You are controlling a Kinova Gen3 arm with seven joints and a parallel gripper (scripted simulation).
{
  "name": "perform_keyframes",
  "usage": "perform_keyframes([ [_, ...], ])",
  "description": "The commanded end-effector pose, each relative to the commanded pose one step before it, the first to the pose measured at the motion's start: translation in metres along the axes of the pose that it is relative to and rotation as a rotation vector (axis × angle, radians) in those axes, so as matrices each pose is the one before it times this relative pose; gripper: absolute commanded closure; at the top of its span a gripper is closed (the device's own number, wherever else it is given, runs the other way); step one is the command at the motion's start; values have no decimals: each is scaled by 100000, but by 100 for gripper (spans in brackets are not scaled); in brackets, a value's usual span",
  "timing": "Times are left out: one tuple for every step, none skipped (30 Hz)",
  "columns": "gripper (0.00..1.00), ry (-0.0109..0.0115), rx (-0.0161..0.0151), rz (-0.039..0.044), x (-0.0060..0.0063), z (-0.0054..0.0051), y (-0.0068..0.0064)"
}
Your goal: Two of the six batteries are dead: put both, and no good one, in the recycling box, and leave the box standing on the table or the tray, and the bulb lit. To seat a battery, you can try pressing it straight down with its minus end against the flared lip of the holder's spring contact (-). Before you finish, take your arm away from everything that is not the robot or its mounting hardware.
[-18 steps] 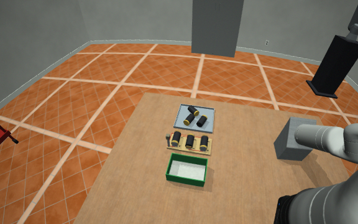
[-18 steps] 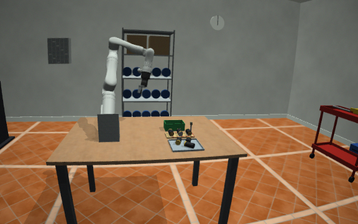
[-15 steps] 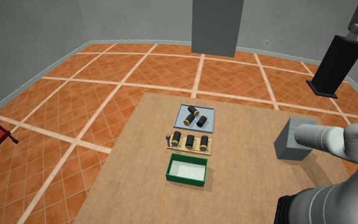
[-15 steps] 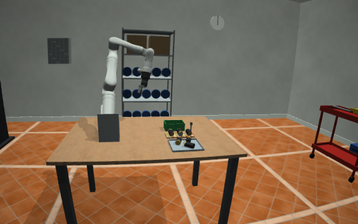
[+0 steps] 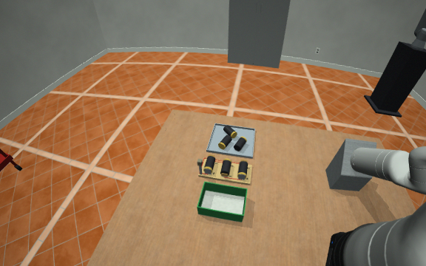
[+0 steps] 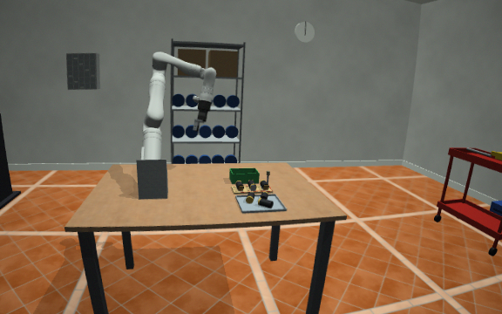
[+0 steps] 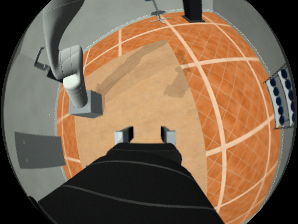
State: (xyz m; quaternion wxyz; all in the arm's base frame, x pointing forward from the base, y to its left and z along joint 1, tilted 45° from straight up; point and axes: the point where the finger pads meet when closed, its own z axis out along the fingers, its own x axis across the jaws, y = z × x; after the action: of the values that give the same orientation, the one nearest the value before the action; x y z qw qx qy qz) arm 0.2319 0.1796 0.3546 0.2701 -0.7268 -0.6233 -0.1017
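My gripper (image 7: 147, 132) (image 6: 196, 127) is open and empty, high above the table and away from the batteries. A green recycling box (image 5: 222, 202) (image 6: 244, 176) stands upright on the table, empty. Behind it in the top view, the holder board (image 5: 203, 176) carries three black batteries: left (image 5: 209, 164), middle (image 5: 225, 168) and right (image 5: 242, 170). A small grey post, perhaps the bulb, (image 5: 200, 166) (image 6: 267, 177) stands at the board's left end; I cannot tell whether it is lit. Three more batteries (image 5: 230, 131) (image 5: 225, 142) (image 5: 240, 143) lie on the tray (image 5: 248, 151) (image 6: 282, 208).
A grey block (image 5: 355, 164) (image 6: 152, 179) (image 7: 86, 111) stands on the table beside the arm's base region. A shelf rack (image 6: 241, 150) is behind the arm and a red cart (image 6: 473, 214) is off to the right in the exterior view, both away from the table.
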Motion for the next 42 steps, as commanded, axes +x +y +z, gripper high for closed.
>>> perform_keyframes([
  [0, 63, -133, 8, -6, -48, 20],
  [0, 0, -1, -15, -1, 1, 3],
  [0, 1, -1, -28, -1, 1, 6],
  [0, 1, -2, -46, -2, 2, 10],
  [0, 2, -3, -68, -3, 3, 15],
  [0, 3, -4, -93, -4, 4, 20],
  [0, 4, -5, -122, -6, 6, 26],
  [0, 5, -6, -154, -7, 7, 33],
  [0, 6, -7, -189, -9, 9, 41],
  [0, 7, -9, -228, -11, 11, 49],
  [0, 8, -10, -268, -13, 13, 58],
  [0, 9, -12, -312, -16, 15, 67],
  [0, 11, -14, -358, -18, 17, 77],
  [0, 12, -15, -406, -21, 19, 87],
  [0, 0, 0, 0, 0, 0, 0],
  [0, 0, 0, 0, 0, 0, 0],
  [0, 14, -17, -455, -25, 21, 98],
  [0, 16, -19, -507, -28, 24, 109],
  [0, 18, -21, -561, -32, 27, 120],
  [0, 20, -23, -615, -37, 29, 132],
  [0, 22, -25, -672, -41, 32, 144],
  [0, 25, -27, -729, -47, 35, 156],
  [0, 27, -29, -787, -53, 38, 168],
  [0, 30, -32, -846, -59, 41, 181],
  [0, 33, -34, -906, -66, 44, 193],
  [0, 36, -36, -967, -73, 47, 206],
  [0, 39, -38, -1028, -82, 51, 218],
  [0, 43, -41, -1089, -90, 54, 230],
  [0, 47, -43, -1150, -100, 57, 242],
  [0, 51, -45, -1211, -110, 61, 254],
  [0, 55, -48, -1272, -121, 64, 265],
  [0, 0, 0, 0, 0, 0, 0],
  [0, 0, 0, 0, 0, 0, 0],
  [0, 59, -51, -1333, -133, 68, 276],
  [0, 64, -54, -1394, -145, 72, 287],
  [0, 69, -57, -1454, -159, 75, 297],
  [0, 74, -60, -1513, -173, 79, 307],
  [0, 79, -64, -1572, -188, 83, 315],
  [0, 85, -67, -1629, -203, 86, 324],
  [0, 91, -71, -1686, -219, 90, 331],
  [0, 97, -76, -1742, -236, 94, 337],
  [0, 103, -81, -1797, -254, 98, 343],
])
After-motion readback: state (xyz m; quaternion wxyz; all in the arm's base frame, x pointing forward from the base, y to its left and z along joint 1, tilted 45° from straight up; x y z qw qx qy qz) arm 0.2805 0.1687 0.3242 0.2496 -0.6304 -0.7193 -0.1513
